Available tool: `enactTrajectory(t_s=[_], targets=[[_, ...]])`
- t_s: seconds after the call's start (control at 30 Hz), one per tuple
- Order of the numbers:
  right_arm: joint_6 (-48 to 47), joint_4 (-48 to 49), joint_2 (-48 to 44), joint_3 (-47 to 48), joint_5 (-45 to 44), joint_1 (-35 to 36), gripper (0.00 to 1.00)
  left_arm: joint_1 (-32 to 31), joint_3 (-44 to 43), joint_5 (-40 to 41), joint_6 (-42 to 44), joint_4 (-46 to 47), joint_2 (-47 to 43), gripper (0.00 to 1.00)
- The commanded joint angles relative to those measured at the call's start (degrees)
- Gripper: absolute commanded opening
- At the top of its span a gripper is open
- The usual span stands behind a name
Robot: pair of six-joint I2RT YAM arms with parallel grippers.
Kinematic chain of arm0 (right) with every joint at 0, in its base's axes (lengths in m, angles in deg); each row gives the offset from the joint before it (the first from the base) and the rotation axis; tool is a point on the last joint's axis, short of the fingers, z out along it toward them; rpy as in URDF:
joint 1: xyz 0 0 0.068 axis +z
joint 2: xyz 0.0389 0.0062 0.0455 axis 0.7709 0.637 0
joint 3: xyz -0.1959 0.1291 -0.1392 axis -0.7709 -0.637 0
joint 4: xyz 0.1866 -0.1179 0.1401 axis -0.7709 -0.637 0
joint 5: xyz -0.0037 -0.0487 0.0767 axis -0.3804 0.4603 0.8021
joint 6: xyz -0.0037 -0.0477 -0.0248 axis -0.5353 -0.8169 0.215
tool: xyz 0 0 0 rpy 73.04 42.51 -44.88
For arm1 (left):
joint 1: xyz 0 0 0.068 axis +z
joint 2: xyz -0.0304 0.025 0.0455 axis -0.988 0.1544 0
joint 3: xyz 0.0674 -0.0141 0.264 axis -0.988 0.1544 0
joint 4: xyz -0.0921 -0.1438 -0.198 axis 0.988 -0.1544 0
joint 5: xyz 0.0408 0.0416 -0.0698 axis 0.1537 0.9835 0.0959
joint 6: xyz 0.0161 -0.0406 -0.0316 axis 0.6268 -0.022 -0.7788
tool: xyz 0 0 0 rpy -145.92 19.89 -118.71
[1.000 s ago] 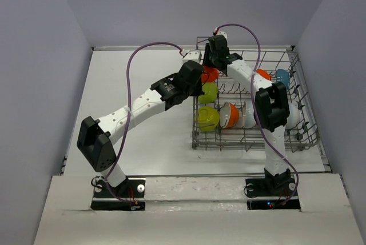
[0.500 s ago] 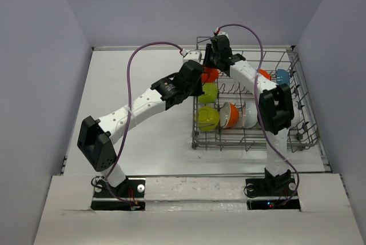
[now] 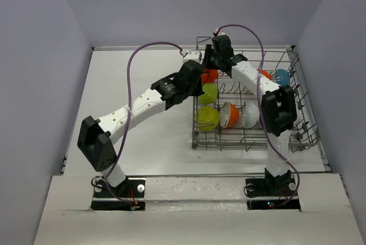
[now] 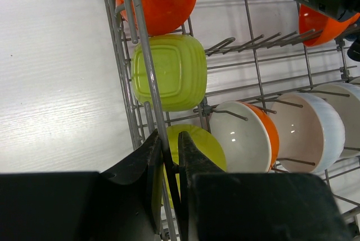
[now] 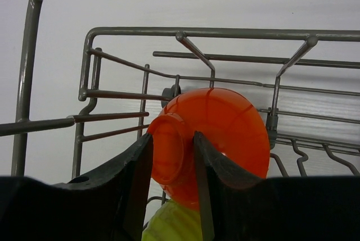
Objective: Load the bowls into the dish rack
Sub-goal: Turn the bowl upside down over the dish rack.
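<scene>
The right gripper (image 5: 172, 140), clenched on the orange bowl (image 5: 228, 126) by its foot, has edged right over the rack's (image 4: 140, 44) far-left corner; placement looks close. The left gripper (image 4: 169, 146) stays clamped on the rack's left rim.

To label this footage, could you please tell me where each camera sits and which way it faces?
Top: above, behind the arms, looking down at table and rack; both arms show.
Left wrist: looks down on the rack's left side; left gripper clamps its rim.
Right wrist: faces the rack's far-left corner; right gripper holds orange bowl.
Both wrists share that bowl.
</scene>
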Motion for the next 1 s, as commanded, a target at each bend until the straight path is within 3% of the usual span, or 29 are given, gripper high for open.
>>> enactTrajectory(t_s=[0.0,0.97], targets=[[0.5,-2.3,-3.4,-1.6,1.9,0.1,0.41,-0.1,-4.3,0.6,2.1,0.6,-0.7,0.00],[0.5,-1.4,-8.5,-8.3,1.4,1.2,0.41,-1.2,-4.6,0.9,1.5,0.4,-0.6,0.00]])
